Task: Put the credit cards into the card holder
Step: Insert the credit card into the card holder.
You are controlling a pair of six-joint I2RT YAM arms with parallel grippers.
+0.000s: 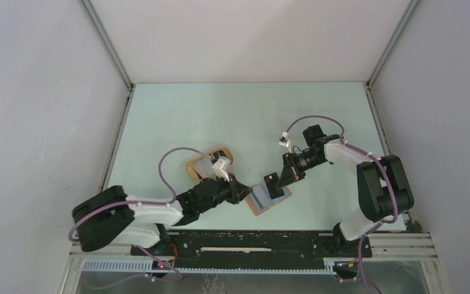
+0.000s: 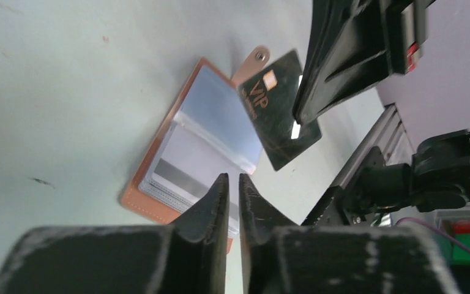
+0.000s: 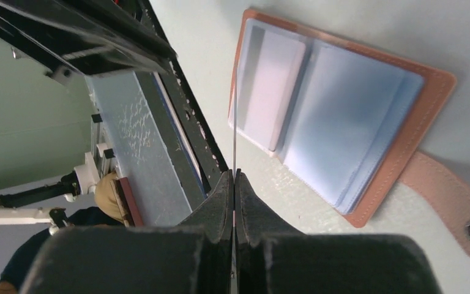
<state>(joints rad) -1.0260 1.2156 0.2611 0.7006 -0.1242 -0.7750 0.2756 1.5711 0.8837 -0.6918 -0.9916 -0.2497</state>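
Observation:
The card holder (image 1: 263, 205) (image 2: 214, 116) (image 3: 349, 116) lies open on the table, brown leather outside, light blue pockets up. A pale card with a grey stripe (image 3: 269, 92) sits in one pocket. My right gripper (image 1: 279, 184) (image 3: 234, 174) is shut on a black credit card (image 1: 273, 184) (image 2: 275, 122). It holds the card on edge just above the holder's inner side, and the right wrist view shows it as a thin line (image 3: 234, 122). My left gripper (image 1: 246, 193) (image 2: 232, 177) hovers at the holder's left corner. Its jaws are a narrow slit apart with nothing between them.
A tan oval tray (image 1: 193, 166) with pale cards (image 1: 205, 165) in it stands behind the left wrist. The holder's snap tab (image 3: 459, 208) sticks out at the right end. The black base rail (image 1: 251, 242) runs along the near table edge, close to the holder.

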